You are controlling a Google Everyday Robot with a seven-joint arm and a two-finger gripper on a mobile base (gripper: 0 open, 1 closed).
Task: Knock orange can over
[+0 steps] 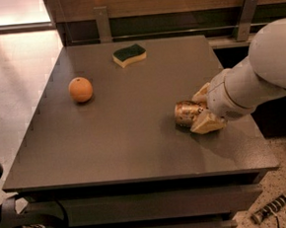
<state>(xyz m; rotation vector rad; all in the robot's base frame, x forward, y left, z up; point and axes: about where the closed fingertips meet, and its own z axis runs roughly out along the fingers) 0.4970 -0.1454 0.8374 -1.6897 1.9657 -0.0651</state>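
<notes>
The orange can point(186, 113) lies on its side on the dark grey table point(135, 136), right of the middle, with one end pointing left. My gripper point(203, 109) is at the can's right end. One beige finger point(201, 93) stands behind the can and the other finger point(208, 123) in front, so the can's right end sits between them. The jaws stand apart around the can, and I cannot see them squeezing it. The white arm point(263, 72) comes in from the right edge.
A round orange fruit point(80, 89) sits at the table's left. A green and yellow sponge point(129, 54) lies at the back. A railing and wooden wall run behind the table. Floor lies to the left and in front.
</notes>
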